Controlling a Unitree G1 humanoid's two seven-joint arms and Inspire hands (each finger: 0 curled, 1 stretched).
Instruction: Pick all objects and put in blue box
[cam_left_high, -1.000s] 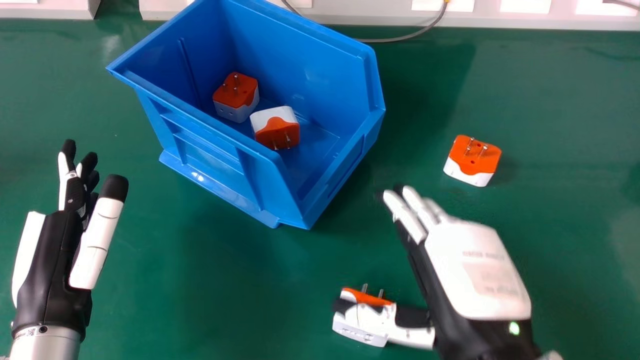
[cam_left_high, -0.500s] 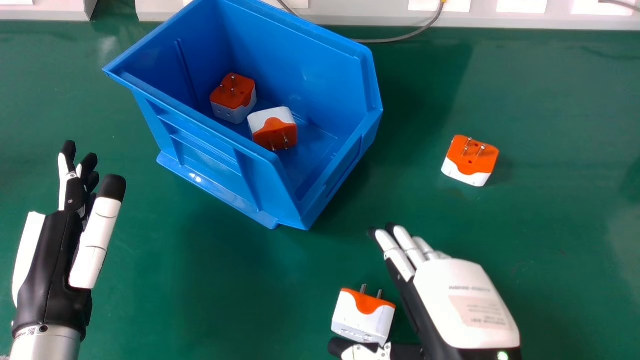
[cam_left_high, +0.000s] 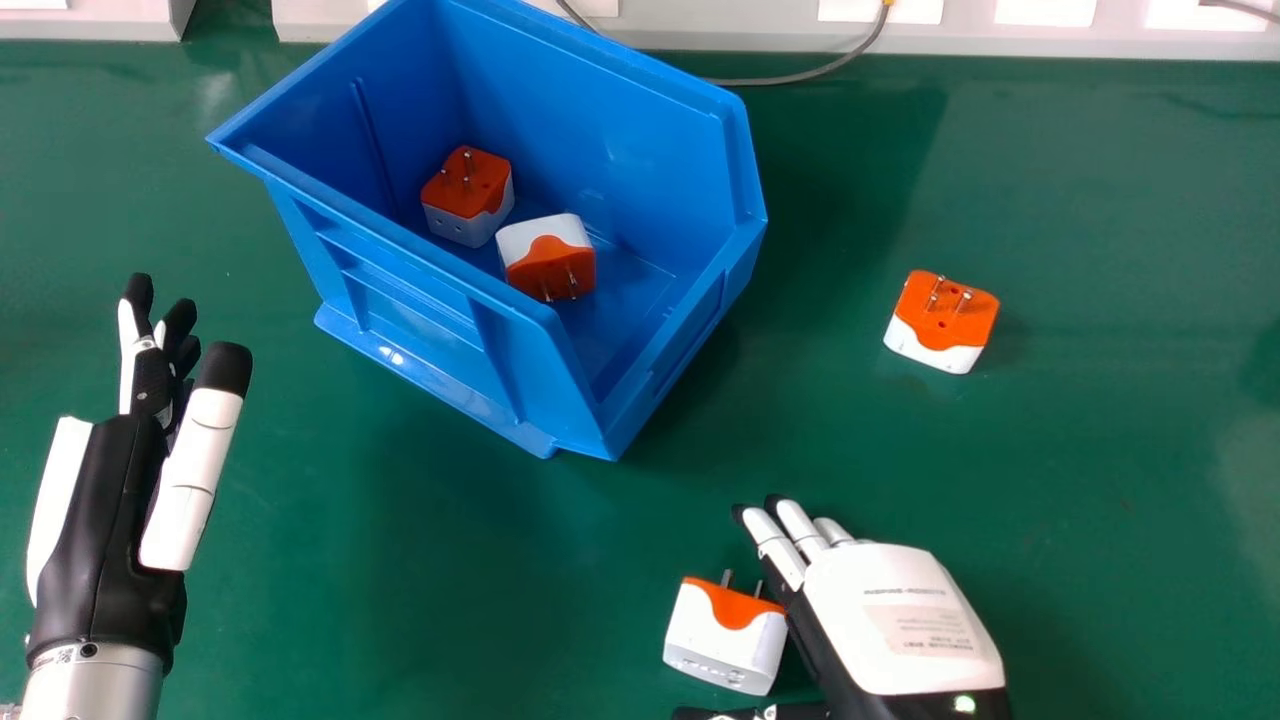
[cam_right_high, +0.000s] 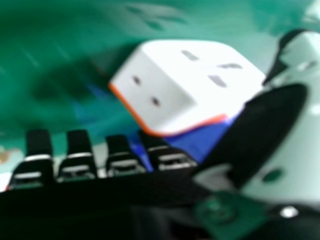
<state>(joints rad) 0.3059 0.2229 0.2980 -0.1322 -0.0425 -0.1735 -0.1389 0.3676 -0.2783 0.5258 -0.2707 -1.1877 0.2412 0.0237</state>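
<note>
Right now the nearest adapter (cam_left_high: 722, 642), white with an orange top, stands on the green worktop (cam_left_high: 1120, 480) toward the near edge, its metal pins pointing up. The right hand view shows one broad white face with slots and a narrower side with two round holes, rimmed in orange.

Just beside it, on its right, is the right robot hand (cam_left_high: 900, 620), back upward. It is wide, with its fingers stretched out past the adapter and its thumb lying apart from them on the adapter's near side. It grips nothing; whether it touches the adapter I cannot tell.

Farther out, toward the right edge of the worktop, a second loose adapter (cam_left_high: 942, 322) sits on its own, orange face and pins up, well apart from the hand and the box.

The blue box (cam_left_high: 535, 355) stands left of that one, near the far edge, turned at a slant with its top open. In it are two more adapters: one (cam_left_high: 468, 195) with its pins up, the other (cam_left_high: 548, 255) tipped over so that its pins point toward the near side.

Toward the left edge the left robot hand (cam_left_high: 110, 510) is wide as well, fingers and thumb extended and holding nothing. Behind the box, a grey cable (cam_left_high: 800, 77) curves by the pale rail (cam_left_high: 1050, 40) along the far edge.
</note>
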